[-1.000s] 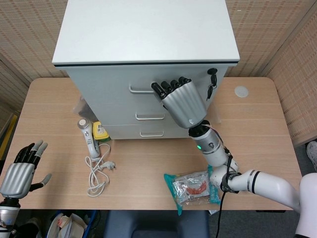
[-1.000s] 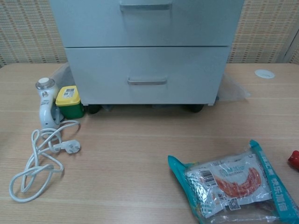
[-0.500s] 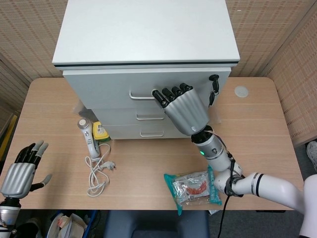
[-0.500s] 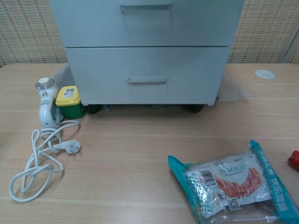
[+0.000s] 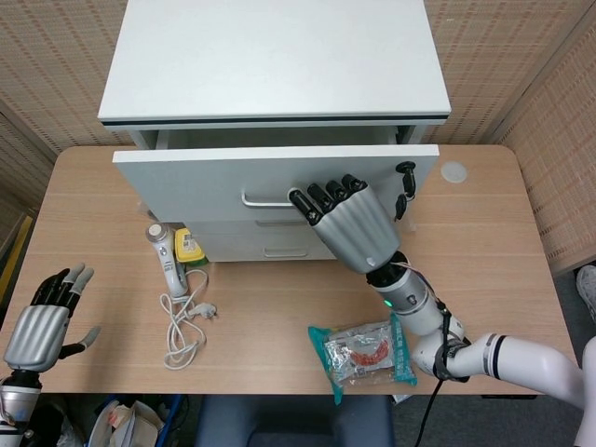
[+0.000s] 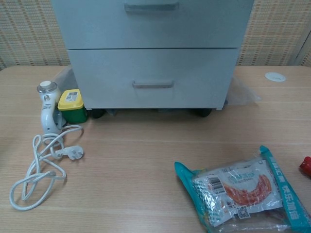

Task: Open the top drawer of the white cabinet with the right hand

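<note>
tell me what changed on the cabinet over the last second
The top drawer slid out toward the robot, pulled by the right robot hand hooked on its handle. The left robot hand, cord and snack bag stayed put.

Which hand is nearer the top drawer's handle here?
The right hand: its fingers hook over the top drawer's handle, with the drawer pulled partly out. The left hand is open at the table's near left edge, far from the white cabinet.

Cabinet [image 5: 270, 65] on table [image 5: 279, 307], packet [image 5: 361, 351] before.
</note>
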You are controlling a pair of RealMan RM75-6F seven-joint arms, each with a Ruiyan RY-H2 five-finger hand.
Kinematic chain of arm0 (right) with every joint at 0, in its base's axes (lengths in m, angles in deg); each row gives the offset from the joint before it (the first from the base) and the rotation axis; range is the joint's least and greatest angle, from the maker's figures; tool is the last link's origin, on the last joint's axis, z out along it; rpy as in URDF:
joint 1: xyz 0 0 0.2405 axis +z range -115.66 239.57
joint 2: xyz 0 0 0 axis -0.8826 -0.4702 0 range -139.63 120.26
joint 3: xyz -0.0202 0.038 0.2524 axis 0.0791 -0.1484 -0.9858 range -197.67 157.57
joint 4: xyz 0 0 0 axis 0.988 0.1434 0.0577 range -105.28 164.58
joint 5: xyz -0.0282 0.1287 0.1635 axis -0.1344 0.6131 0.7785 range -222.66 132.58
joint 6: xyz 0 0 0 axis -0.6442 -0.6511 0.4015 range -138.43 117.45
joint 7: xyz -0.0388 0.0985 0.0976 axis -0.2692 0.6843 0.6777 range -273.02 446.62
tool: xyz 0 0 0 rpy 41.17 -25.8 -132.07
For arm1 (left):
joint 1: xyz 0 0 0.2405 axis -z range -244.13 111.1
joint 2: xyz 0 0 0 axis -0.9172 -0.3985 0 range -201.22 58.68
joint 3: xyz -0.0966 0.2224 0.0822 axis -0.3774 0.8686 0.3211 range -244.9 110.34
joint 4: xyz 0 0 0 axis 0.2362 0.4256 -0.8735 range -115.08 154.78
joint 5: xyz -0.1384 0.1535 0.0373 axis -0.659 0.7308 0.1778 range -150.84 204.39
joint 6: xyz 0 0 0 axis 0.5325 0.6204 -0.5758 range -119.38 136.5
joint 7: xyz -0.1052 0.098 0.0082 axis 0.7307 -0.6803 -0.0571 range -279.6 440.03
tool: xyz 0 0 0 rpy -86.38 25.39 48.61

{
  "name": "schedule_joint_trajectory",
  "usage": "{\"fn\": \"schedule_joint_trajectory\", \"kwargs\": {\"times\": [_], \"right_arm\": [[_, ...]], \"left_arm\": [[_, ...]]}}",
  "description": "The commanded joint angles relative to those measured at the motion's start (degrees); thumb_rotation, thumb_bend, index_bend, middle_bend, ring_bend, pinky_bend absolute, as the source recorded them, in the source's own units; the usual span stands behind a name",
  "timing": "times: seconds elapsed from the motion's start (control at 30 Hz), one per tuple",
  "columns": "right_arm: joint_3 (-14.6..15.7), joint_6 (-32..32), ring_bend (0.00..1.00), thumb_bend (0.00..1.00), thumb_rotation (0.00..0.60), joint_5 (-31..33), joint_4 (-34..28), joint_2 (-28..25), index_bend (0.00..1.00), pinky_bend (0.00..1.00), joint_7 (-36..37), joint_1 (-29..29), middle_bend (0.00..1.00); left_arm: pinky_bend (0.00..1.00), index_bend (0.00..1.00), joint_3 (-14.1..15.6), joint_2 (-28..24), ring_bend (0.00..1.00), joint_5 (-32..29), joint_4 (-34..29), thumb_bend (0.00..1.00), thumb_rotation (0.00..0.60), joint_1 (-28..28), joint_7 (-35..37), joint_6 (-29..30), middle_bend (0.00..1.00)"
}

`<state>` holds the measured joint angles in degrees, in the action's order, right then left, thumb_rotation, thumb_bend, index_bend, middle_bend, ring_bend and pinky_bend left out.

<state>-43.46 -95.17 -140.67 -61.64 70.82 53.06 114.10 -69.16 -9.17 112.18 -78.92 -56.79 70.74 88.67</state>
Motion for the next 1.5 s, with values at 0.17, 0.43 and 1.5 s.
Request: {"fn": "schedule_joint_trajectory", "kwargs": {"times": [0.17, 0.43, 1.5], "right_arm": [[0.21, -0.23, 0.96, 0.3, 0.6, -0.86, -0.57, -0.4, 0.61, 1.0, 0.31, -0.34, 0.87], [0.57, -0.51, 0.96, 0.3, 0.6, -1.96, -1.37, -0.44, 0.61, 1.0, 0.19, -0.6, 0.87], [2.79, -1.86, 0.96, 0.3, 0.6, -10.06, -7.34, -1.83, 0.61, 1.0, -0.6, -3.43, 0.87]], "left_arm": [[0.09, 0.0, -0.01, -0.11, 0.0, -0.04, -0.14, 0.25, 0.6, 0.07, -0.09, -0.05, 0.0], [0.09, 0.0, -0.04, -0.14, 0.0, -0.12, -0.18, 0.25, 0.6, 0.19, -0.14, -0.21, 0.0], [0.09, 0.0, -0.01, -0.12, 0.0, -0.47, -0.43, 0.25, 0.6, 0.64, -0.46, -0.82, 0.0]]}}
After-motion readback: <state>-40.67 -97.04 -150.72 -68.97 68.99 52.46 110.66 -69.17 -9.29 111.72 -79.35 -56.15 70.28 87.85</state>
